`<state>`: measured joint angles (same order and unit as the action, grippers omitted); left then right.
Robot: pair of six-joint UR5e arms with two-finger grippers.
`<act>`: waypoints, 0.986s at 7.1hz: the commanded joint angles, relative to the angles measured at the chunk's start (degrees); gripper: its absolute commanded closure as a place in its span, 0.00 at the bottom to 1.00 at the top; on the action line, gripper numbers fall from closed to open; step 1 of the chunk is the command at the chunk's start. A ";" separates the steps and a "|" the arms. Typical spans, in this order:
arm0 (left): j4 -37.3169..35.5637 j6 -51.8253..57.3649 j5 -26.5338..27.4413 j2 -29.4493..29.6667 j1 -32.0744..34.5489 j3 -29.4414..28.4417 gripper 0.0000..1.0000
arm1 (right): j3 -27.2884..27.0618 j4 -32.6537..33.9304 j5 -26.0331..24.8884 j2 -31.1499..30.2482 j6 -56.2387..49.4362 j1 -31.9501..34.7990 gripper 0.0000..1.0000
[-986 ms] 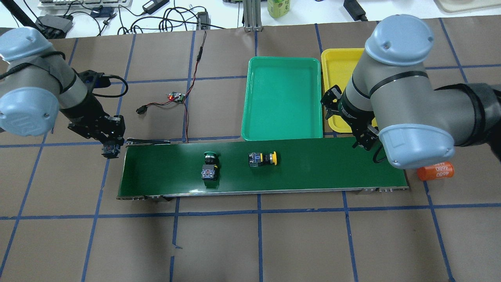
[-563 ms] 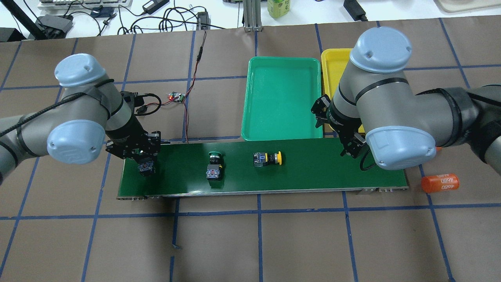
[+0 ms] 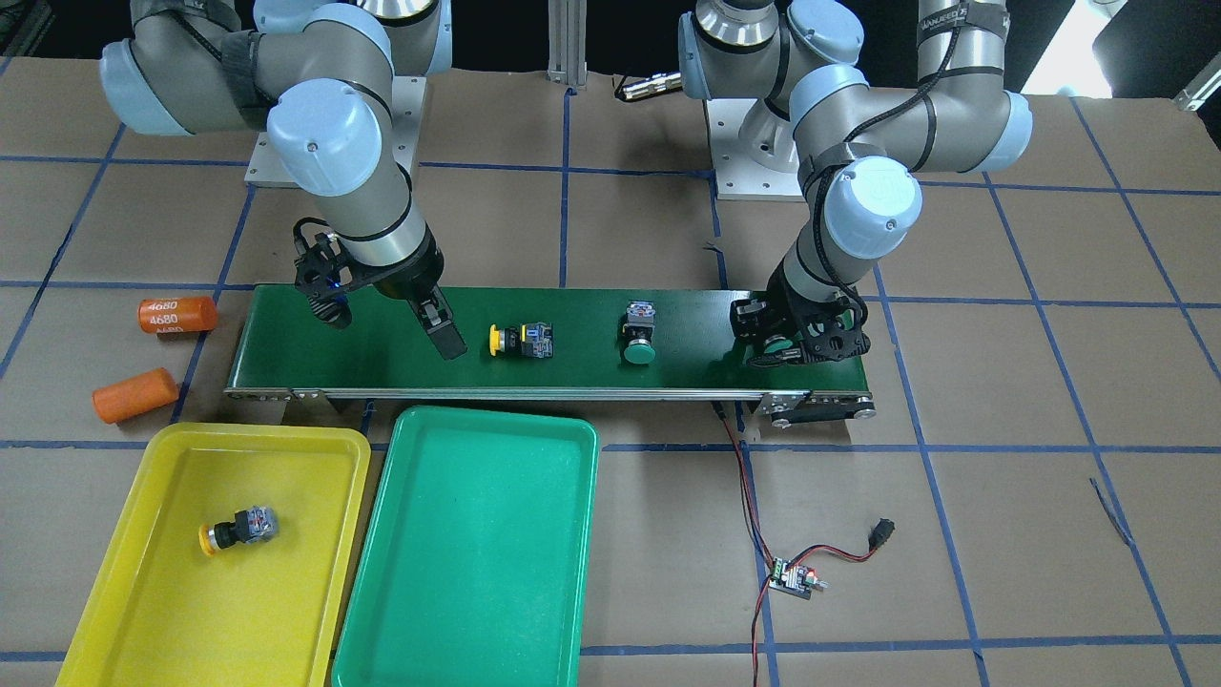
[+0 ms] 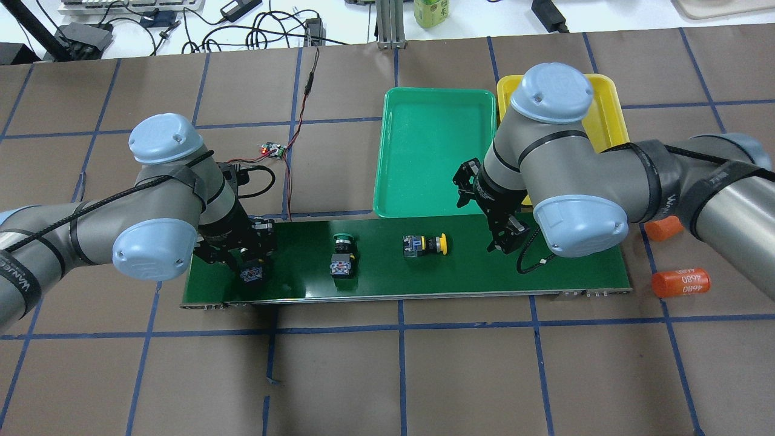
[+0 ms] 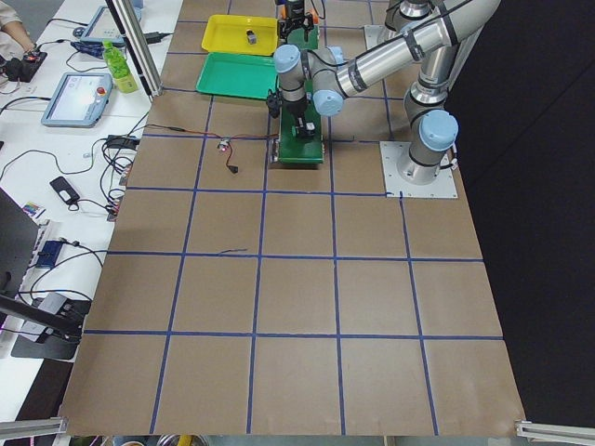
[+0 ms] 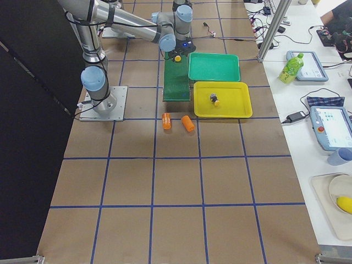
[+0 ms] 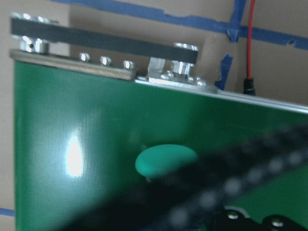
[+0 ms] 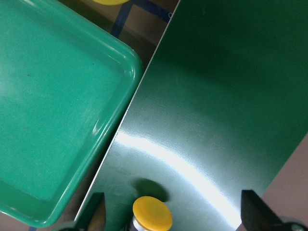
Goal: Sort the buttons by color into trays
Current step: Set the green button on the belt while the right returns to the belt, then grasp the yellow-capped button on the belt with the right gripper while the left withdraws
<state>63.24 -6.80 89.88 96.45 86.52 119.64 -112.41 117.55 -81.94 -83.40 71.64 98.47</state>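
Observation:
My left gripper (image 4: 251,270) is shut on a green button (image 3: 777,346), held on its side, cap toward the trays, at the left end of the belt; its cap shows in the left wrist view (image 7: 166,161). My right gripper (image 4: 484,209) is open over the belt, just right of a yellow button (image 4: 425,244) lying on its side, whose cap shows in the right wrist view (image 8: 151,214). A second green button (image 4: 342,254) lies on the belt. Another yellow button (image 3: 238,530) lies in the yellow tray (image 3: 191,611). The green tray (image 4: 439,157) holds nothing.
The dark green conveyor belt (image 4: 575,266) runs across the table in front of both trays. Two orange cylinders (image 4: 681,281) (image 4: 663,227) lie off its right end. A small circuit board (image 4: 272,149) with red and black wires lies beyond its left end.
My left arm swung right and brought the green button over the belt's left end. My right arm moved left toward the yellow button. Both loose buttons drifted right on the belt.

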 commanded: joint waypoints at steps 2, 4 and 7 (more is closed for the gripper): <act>0.65 5.90 0.64 -1.96 -0.38 -4.48 0.00 | 0.00 0.67 0.21 2.53 6.49 2.76 0.00; 11.82 7.76 0.56 -2.50 -0.48 -14.91 0.00 | 0.00 1.01 -0.58 4.29 7.64 4.09 0.00; 30.13 8.64 0.56 -2.58 0.75 -30.23 0.00 | -0.09 1.54 -0.67 5.35 7.64 4.27 0.00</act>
<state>86.31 1.45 90.44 94.32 86.79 94.78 -112.43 118.92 -82.57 -78.39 79.25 102.62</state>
